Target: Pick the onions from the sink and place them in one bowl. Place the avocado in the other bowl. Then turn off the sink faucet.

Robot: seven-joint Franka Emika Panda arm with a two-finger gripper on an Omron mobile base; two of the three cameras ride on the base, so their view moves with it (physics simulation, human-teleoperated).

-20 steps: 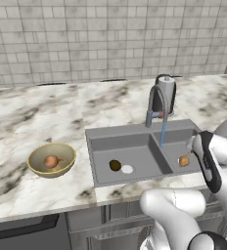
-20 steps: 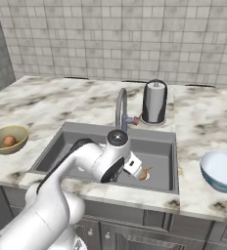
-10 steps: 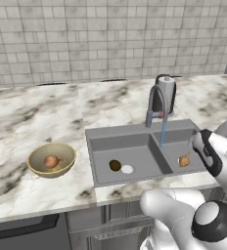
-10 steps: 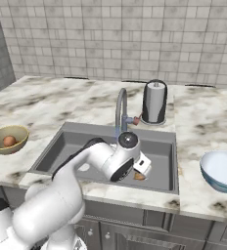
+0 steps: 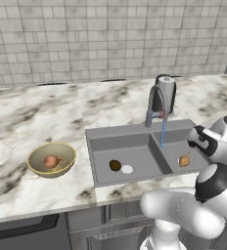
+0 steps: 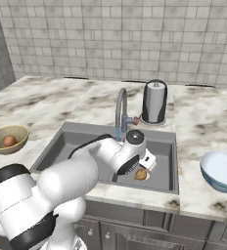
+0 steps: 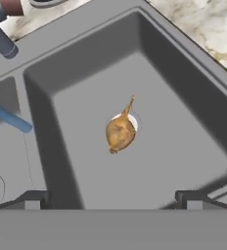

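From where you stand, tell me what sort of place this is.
A rendered home kitchen, by the look of it: a double-basin sink in a marble counter, a running faucet, and a tiled wall behind.

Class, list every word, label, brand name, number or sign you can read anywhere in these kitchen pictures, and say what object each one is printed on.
None: no readable text shows in any view.
The faucet bears a small reddish mark near its base, with no letters.
The dark canister behind it is plain.
The yellow bowl, the blue bowl, the sink and the wall tiles carry no writing.
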